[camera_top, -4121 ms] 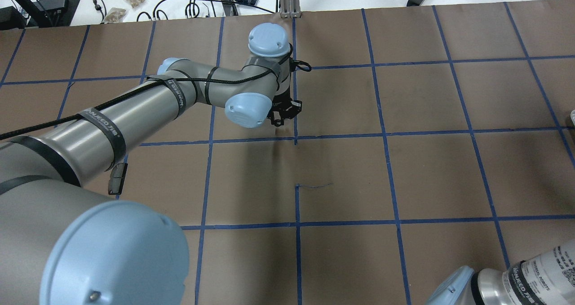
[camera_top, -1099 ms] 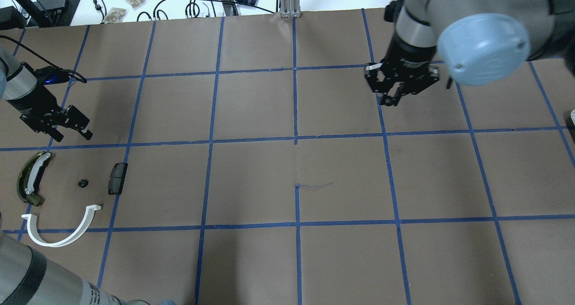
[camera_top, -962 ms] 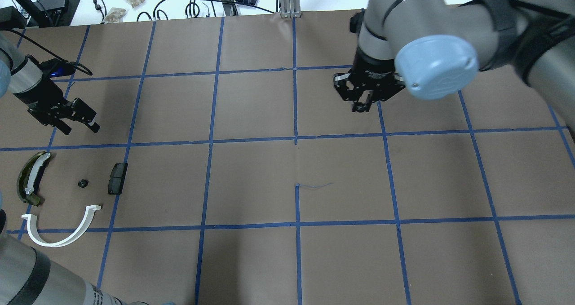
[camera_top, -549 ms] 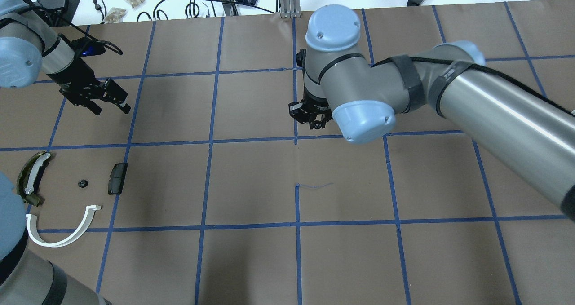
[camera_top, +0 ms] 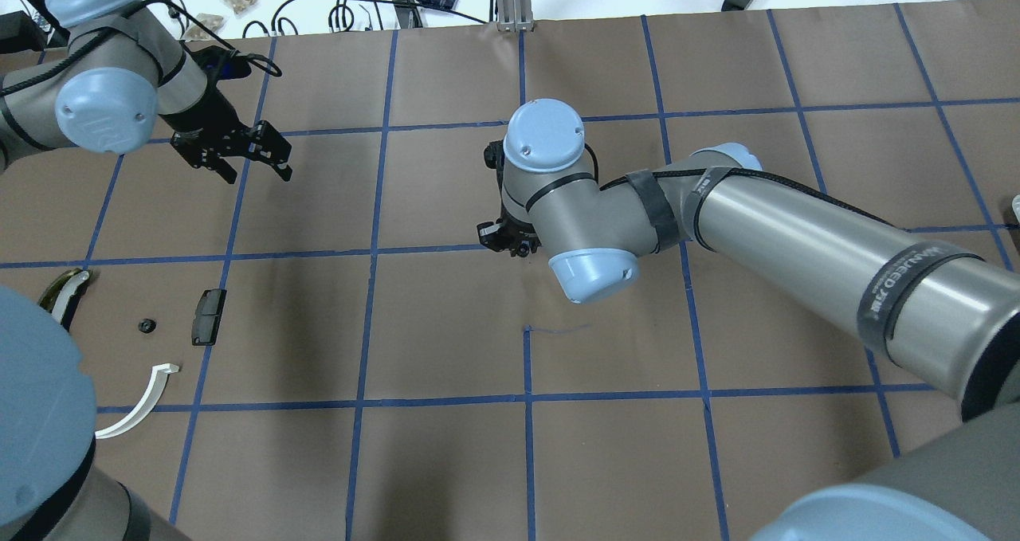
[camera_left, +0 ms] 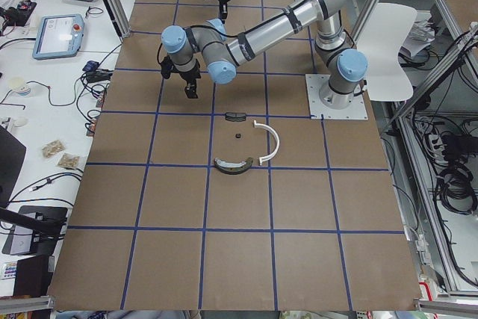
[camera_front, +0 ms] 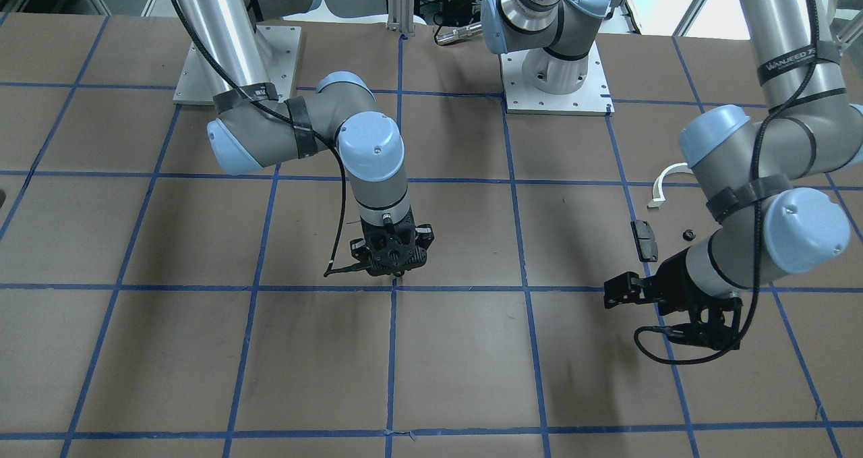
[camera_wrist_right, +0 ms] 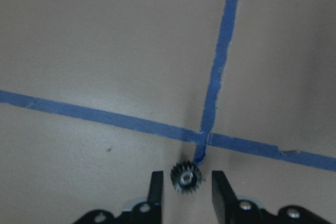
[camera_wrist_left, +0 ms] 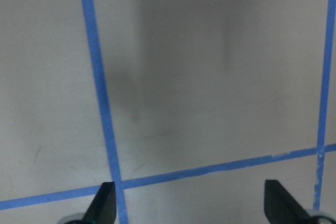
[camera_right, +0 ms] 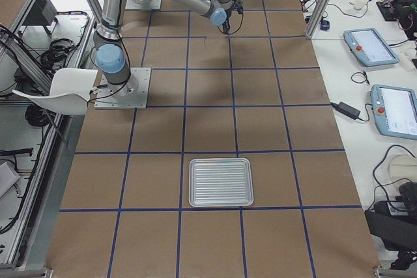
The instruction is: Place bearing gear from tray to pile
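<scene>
Seen from the worktop's right end, a ribbed metal tray [camera_right: 220, 181] lies nearest us, flat on the brown worktop [camera_top: 446, 461].

Further along, at mid-worktop, the right arm [camera_top: 797, 238] bends down so that the right gripper [camera_wrist_right: 187, 181] points straight at the paper. Our wrist view shows the gear [camera_wrist_right: 185, 176], small, dark and toothed, between the two fingers [camera_wrist_right: 156, 184], just beside a crossing of blue tape lines [camera_wrist_right: 220, 61]. A thin gap shows on either side of the gear, so the fingers appear slightly parted and not pinching it. The gear is well apart from the tray behind it and from the pile ahead.

Beyond that, toward the left end, the left gripper [camera_wrist_left: 191, 211] hangs over bare paper with its fingers spread wide. We see both tips [camera_wrist_left: 105, 205] at the lower edge of its wrist view. It is near the pile, on the operators' side, and touches none of it.

Farthest from us lies the pile [camera_left: 237, 137], a loose group whose pieces lie apart from one another. A dark pad [camera_top: 209, 316] lies on a tape line, with a small dark part [camera_top: 146, 326] near it. A white arc [camera_top: 147, 404] lies on the robot's side of both. An olive shoe [camera_left: 231, 164] with a white strip lies at the far left, partly hidden in our overhead view by the left arm [camera_top: 32, 413].
</scene>
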Available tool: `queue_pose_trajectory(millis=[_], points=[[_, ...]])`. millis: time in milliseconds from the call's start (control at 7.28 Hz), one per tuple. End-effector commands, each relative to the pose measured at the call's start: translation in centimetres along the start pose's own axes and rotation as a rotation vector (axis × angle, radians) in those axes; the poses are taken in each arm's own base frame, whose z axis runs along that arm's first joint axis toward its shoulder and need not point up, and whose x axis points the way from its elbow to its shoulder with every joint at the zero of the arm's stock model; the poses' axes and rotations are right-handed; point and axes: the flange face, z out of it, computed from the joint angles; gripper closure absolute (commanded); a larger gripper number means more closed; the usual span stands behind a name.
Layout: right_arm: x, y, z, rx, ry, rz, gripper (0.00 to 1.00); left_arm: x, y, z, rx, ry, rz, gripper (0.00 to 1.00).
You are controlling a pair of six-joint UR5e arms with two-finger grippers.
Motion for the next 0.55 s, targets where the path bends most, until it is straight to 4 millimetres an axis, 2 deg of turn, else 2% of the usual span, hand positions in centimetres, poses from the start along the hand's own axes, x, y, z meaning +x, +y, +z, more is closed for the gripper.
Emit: queue_pose_trajectory(millis=[0,137,275,412], points=[[0.1,-1.0,-1.2,0.021,-0.004,-0.006,0.0,5.1,-0.3,-0.2,0.029,-0.016,-0.024,0.0],[1.1,-2.5,-5.4,0.026,-0.002,0.013,0.0,7.0,-0.4,0.1,0.026,-0.015,-0.064,0.0],[3.6,-4.3,-10.7,-0.016,0.014,0.06,0.0,10.5,0.0,0.2,0.024,-0.017,-0.081,0.0],[6.7,-5.7,-17.2,-0.039,0.023,0.083,0.0,15.7,0.8,-0.2,0.033,-0.025,-0.106,0.0]])
